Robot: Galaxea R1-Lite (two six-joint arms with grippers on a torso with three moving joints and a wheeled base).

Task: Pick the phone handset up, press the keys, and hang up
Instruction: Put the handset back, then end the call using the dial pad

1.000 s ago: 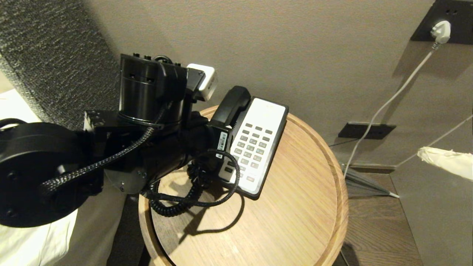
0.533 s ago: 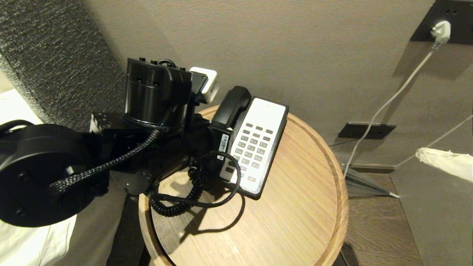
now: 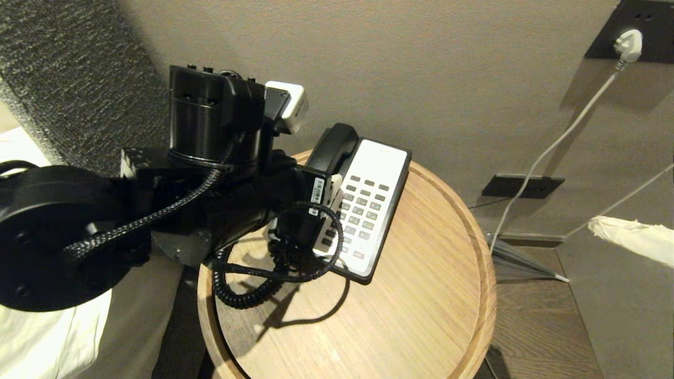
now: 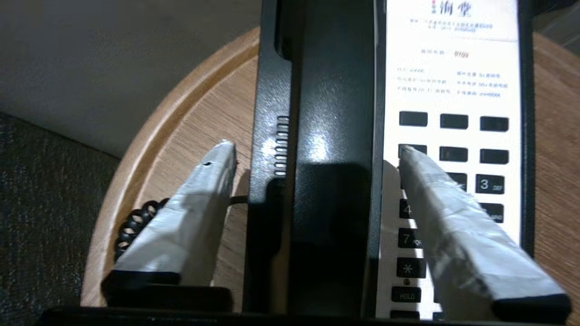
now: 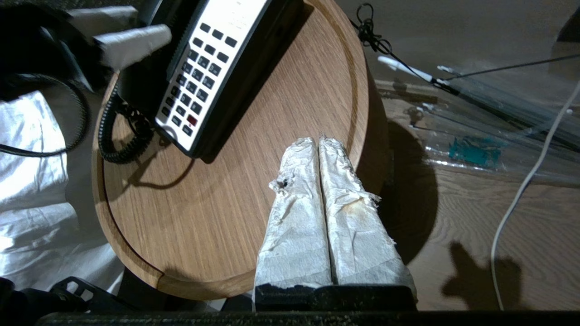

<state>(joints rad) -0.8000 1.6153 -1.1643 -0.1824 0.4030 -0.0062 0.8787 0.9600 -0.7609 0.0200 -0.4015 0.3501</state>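
Straddling the phone handset (image 4: 335, 136) on its cradle, the left hand (image 4: 317, 151) is standing wide, gripping nothing. Right hand (image 5: 319, 145) is hanging closed, empty. Risk: its finger (image 4: 435, 194) over the keypad (image 4: 453, 154) could press keys while opening.

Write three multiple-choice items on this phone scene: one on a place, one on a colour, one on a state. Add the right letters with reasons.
1. Where does the phone handset lie?
A. on the phone base, beside the keys
B. on the floor
C. in the right gripper

2. What colour is the plug in the wall socket?
A. red
B. white
C. blue

3. How do the fingers of the left gripper stand?
A. shut flat together
B. apart, one on each side of the handset
C. pressing a key

Answers:
1 A: the left wrist view shows the handset along the keypad's side of the base on the round table.
2 B: the head view shows a white plug and cable.
3 B: gaps show between each finger and the handset; the right gripper is shut, over the table's edge.
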